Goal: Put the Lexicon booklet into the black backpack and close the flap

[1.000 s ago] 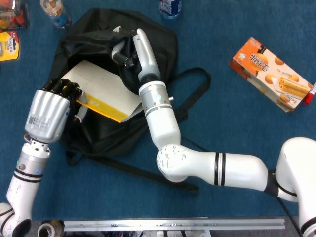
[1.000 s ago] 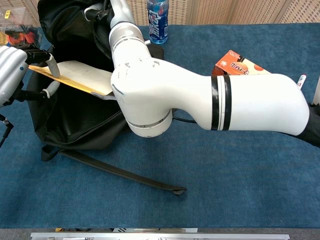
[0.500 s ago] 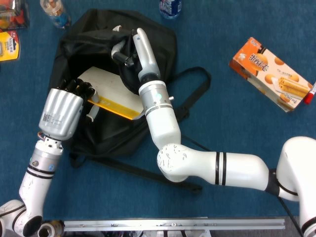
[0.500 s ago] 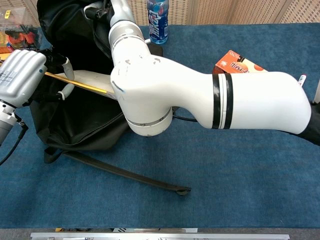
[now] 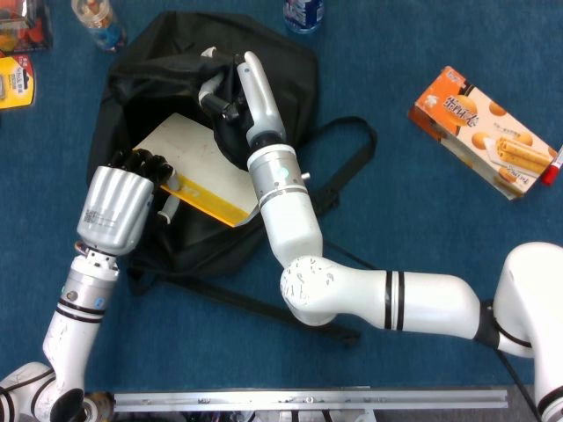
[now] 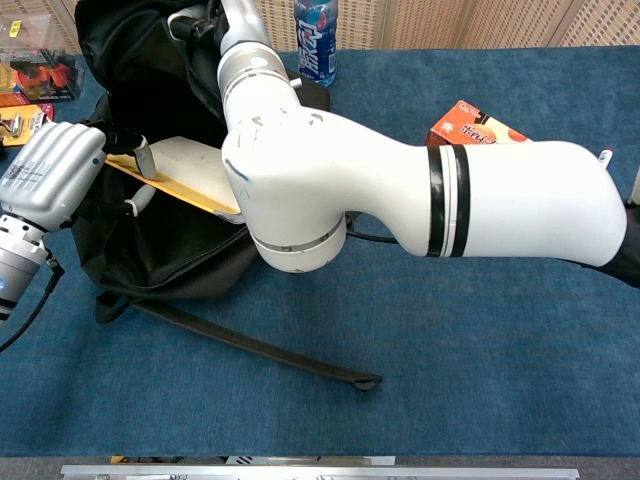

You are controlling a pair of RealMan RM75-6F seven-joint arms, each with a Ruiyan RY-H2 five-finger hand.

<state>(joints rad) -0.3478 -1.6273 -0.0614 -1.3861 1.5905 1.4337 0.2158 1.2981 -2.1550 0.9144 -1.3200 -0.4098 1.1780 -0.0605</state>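
**Booklet held at the mouth of the open backpack**

The black backpack [image 5: 158,79] lies on the blue table [image 5: 422,220] with its opening facing the robot. The Lexicon booklet [image 5: 198,163], white-faced with a yellow edge, rests tilted across the opening, its far part over the bag's dark interior and its near yellow edge outside. The left hand [image 5: 119,207] grips the booklet's near left corner, fingers curled over the edge. The right hand [image 5: 233,88] reaches into the upper part of the bag, fingers bent against the black fabric; it appears to hold the flap or rim up, though the grasp itself is partly hidden. A loose strap [image 5: 343,132] trails to the right of the bag. An orange snack box [image 5: 479,132] lies well apart to the right, and a drink bottle [image 6: 315,40] stands just beyond the bag.
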